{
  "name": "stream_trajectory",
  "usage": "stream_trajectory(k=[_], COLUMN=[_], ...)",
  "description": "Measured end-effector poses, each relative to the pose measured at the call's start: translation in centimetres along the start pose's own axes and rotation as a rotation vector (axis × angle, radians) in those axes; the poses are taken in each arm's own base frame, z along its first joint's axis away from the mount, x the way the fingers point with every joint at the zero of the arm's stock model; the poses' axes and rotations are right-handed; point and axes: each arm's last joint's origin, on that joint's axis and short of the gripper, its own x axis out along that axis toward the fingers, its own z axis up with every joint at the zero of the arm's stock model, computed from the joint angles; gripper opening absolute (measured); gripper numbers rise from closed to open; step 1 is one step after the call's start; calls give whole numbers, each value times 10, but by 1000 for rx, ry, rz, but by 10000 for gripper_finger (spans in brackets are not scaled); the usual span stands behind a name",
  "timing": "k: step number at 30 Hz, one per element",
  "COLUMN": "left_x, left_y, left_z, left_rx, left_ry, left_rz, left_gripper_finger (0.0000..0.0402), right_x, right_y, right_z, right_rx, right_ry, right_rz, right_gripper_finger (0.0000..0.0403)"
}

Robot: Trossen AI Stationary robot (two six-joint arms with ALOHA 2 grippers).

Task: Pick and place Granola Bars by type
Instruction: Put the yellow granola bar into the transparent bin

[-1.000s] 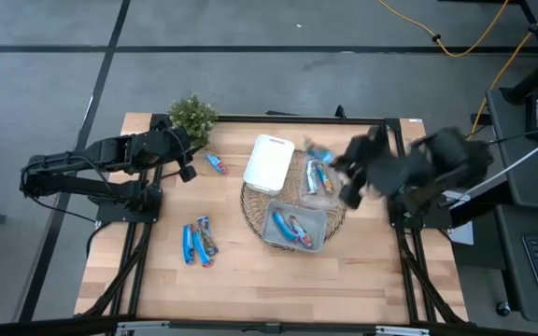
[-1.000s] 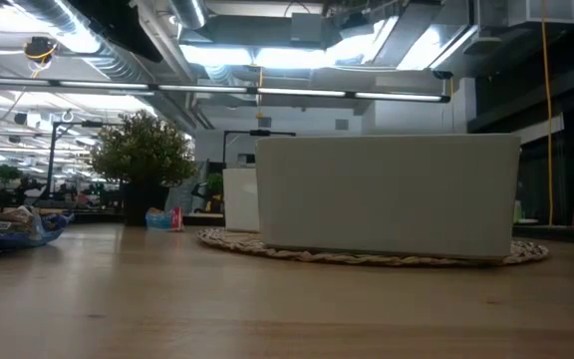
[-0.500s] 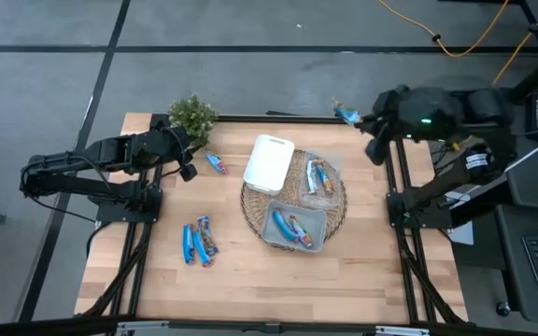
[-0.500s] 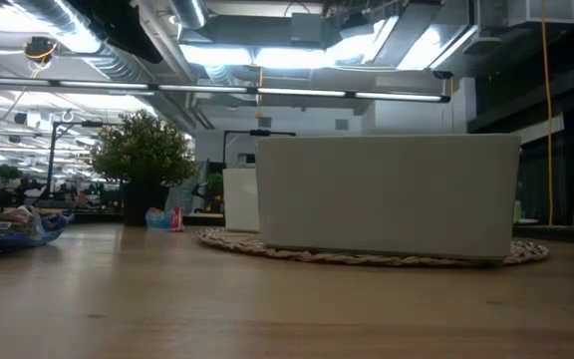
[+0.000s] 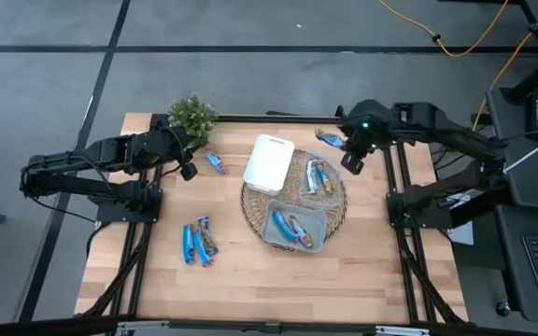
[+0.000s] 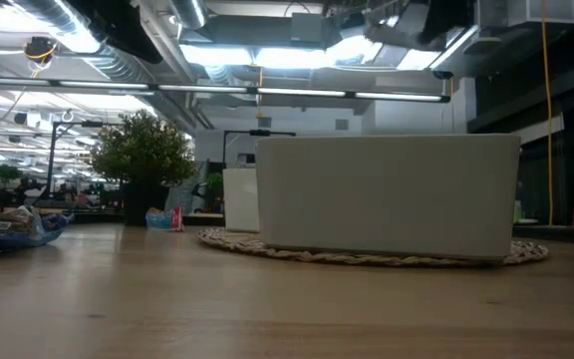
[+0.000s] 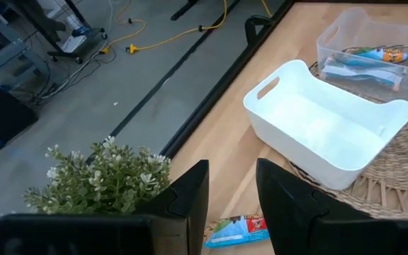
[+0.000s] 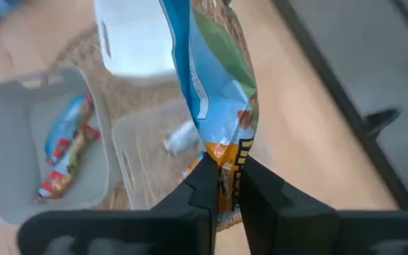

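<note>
Centrally, the wooden table (image 5: 250,280) carries a woven mat (image 5: 334,210) with three bins; the right tool (image 5: 336,140) sits upper right of centre, pinching a blue granola bar (image 8: 214,92) above the clear bin (image 5: 318,175). Left tool (image 7: 232,205) – spread, empty – waits upper left beside the plant (image 5: 192,116); more bars (image 5: 198,241) lie lower left.

Granola Bars (image 5: 200,241) – mostly blue, shiny; scattered on table, some apparently in containers; one held aloft.
</note>
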Motion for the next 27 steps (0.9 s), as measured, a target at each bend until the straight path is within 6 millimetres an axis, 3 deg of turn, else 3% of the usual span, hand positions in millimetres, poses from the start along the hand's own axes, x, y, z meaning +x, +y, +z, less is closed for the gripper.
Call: stream_trajectory(k=[7,14,20,27], left_x=[0,0,0,0], left_y=[0,0,0,1], left_z=[-1,-2,-2,-2], left_rx=[2,-27,-27,-27], left_ry=[7,15,15,13], left_rz=[0,1,4,30], left_gripper_finger=[111,111,111,112], right_x=[57,102,122,127], right_y=[-19,-18,-15,-14], right_z=[-18,-32,-42,-47], right_rx=[206,315,365,388], right_ry=[155,177,188,207], right_rz=[-37,14,63,75], right_gripper_finger=[41,46,44,66])
